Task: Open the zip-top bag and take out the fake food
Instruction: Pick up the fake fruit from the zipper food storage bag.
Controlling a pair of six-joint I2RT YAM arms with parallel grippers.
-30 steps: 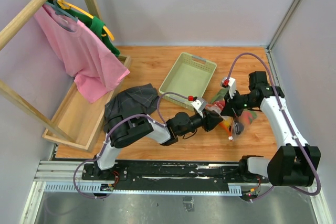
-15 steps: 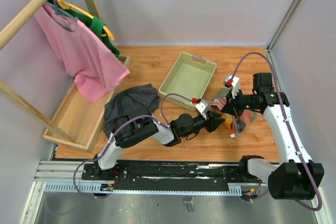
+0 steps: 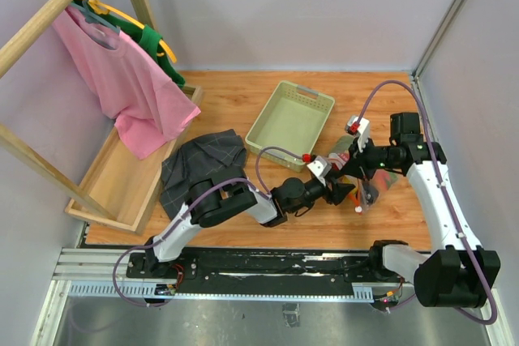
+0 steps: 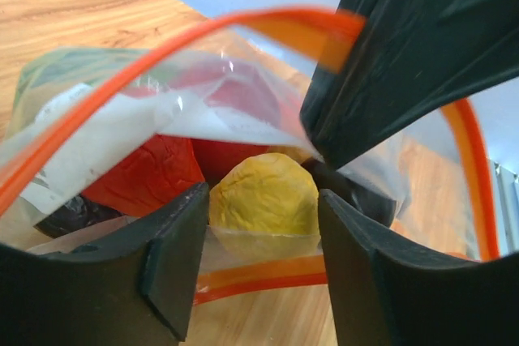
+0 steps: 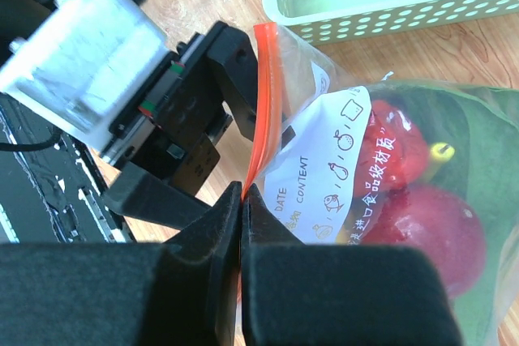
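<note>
Gaping toward the left pincer [image 4: 263,258], the zip-top bag [image 5: 332,174] seemingly stretches rightward.

A: What lies toward the back of the wooden tabletop [image 3: 235,91]?
B: A pale green plastic tray [image 3: 288,123] with perforated walls, set askew.
A: And left of it?
B: A crumpled dark grey cloth [image 3: 203,160], just beside a shallow wooden crate [image 3: 117,180] along the table's left edge.
A: Above the crate?
B: A slanted wooden rail [image 3: 40,26] carrying hangers. A pink T-shirt [image 3: 122,83] drapes down over the crate, and a green garment [image 3: 156,44] on a yellow hanger hangs behind it.
</note>
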